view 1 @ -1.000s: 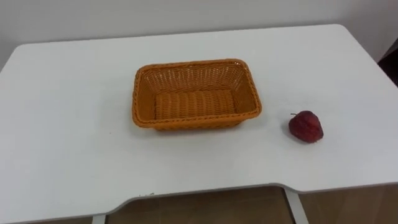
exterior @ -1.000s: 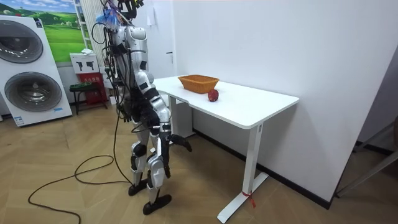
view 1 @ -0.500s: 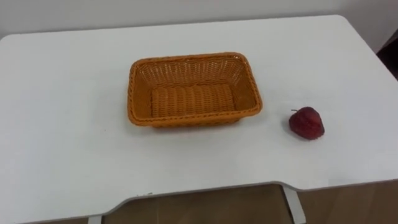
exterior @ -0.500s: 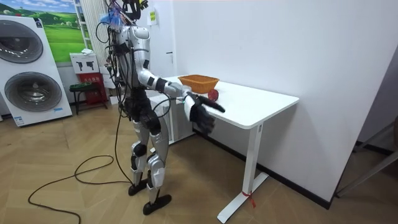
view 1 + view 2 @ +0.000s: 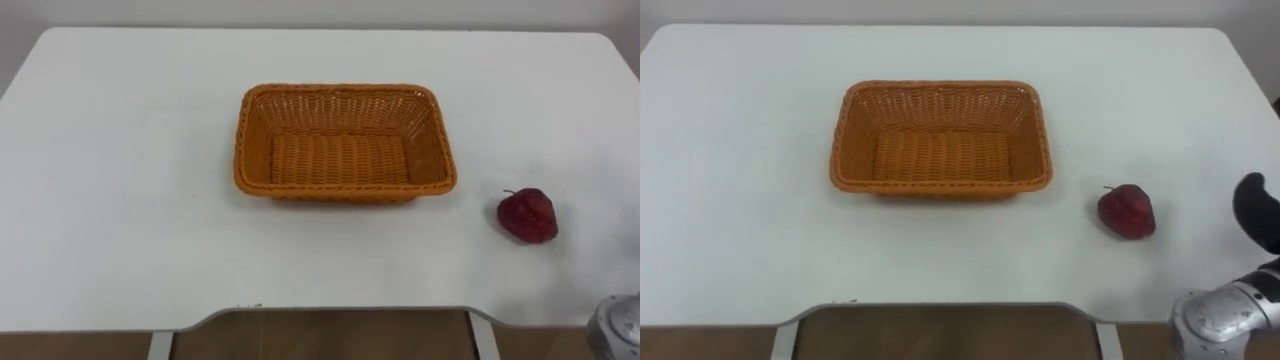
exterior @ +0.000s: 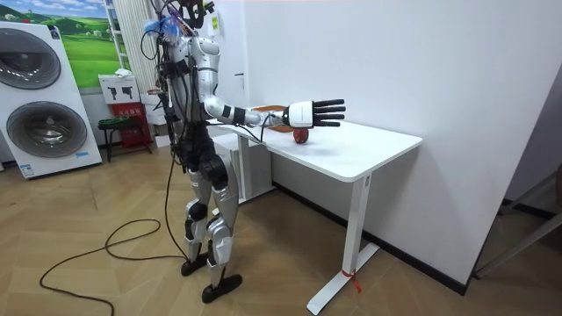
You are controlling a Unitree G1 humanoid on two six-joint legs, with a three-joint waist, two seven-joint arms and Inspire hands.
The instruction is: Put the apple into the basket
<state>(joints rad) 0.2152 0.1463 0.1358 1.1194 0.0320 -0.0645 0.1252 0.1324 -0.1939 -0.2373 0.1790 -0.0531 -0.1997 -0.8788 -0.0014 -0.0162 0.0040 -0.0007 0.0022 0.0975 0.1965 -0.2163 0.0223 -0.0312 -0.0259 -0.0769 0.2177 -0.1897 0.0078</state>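
Nothing was done yet: the dark red apple (image 5: 527, 215) was left on the white table (image 5: 120, 200), near the empty orange woven basket (image 5: 340, 90), to its right. The right hand (image 6: 316, 111) was held out by the apple, fingers straight & apart, w/ nothing held.

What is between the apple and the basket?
Nothing, just bare white table between the apple and the basket, as the left eye view shows.

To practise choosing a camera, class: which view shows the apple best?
The right eye view: the apple lies whole and close, stalk visible, right of the basket. The left eye view shows the same, nearer the picture's edge. The room view gives a small red spot below the open right hand.
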